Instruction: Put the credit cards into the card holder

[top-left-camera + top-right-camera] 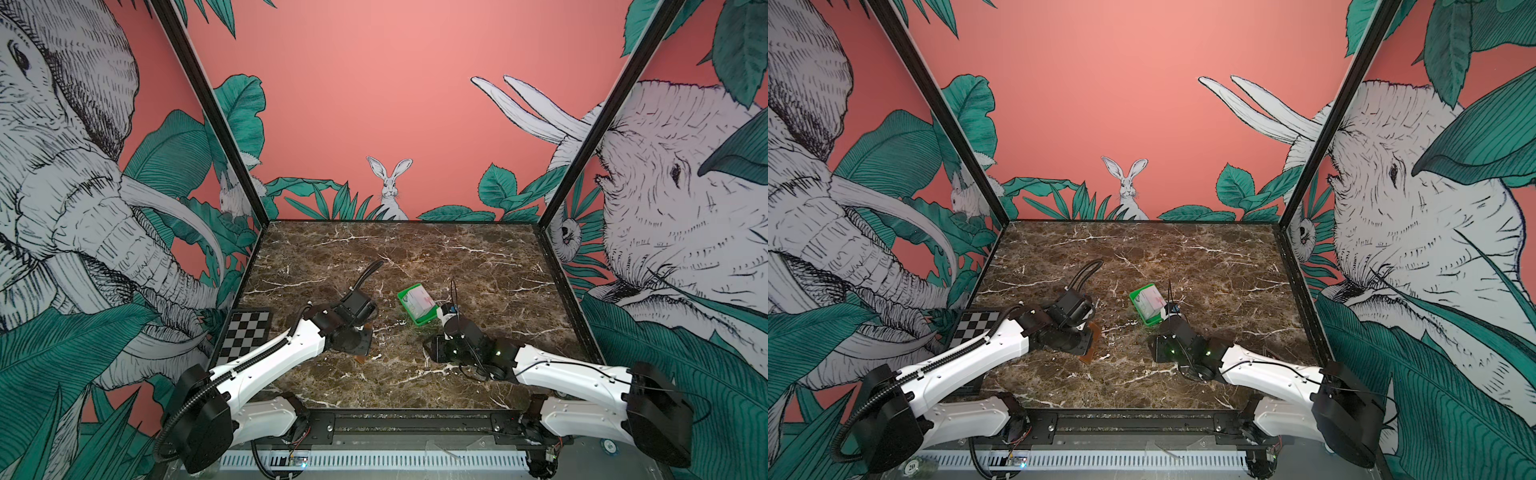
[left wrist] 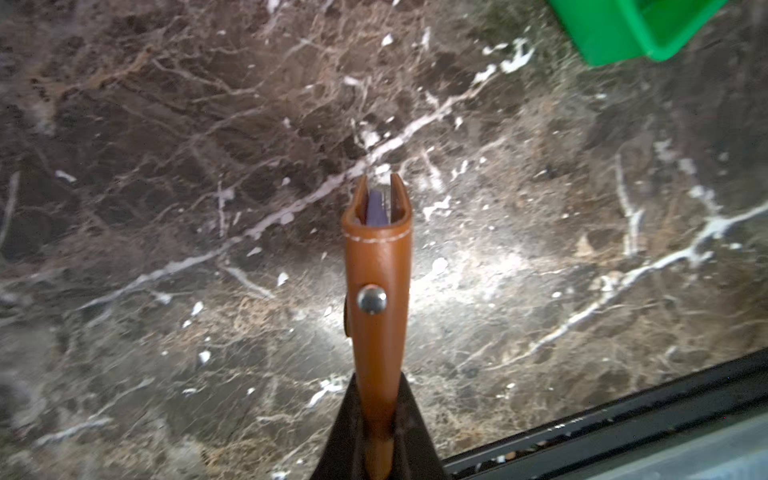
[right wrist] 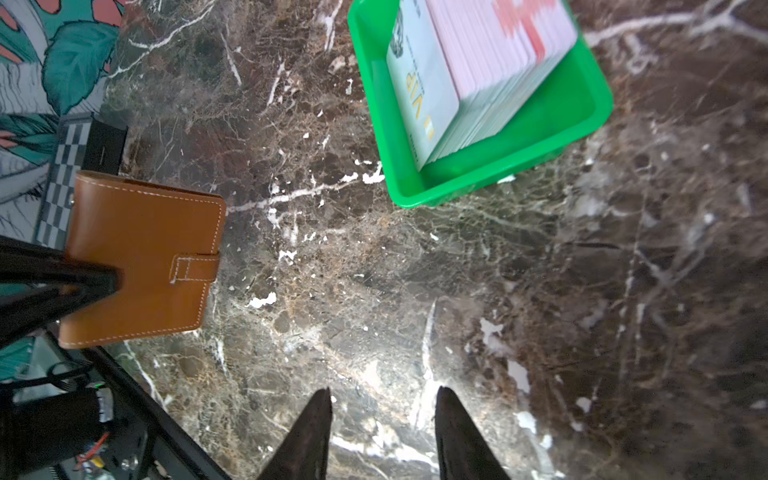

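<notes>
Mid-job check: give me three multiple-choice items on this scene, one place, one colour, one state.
1. The credit cards are: A stacked in the tray; B scattered outside it; C held by a gripper.
2. The tray is: A blue; B green; C red.
3. The card holder is: A folded shut in the left gripper; B lying open; C in the tray.
Key: 1A, the stack stands inside its walls; 2B, bright green plastic; 3A, the gripper clamps its folded covers.
</notes>
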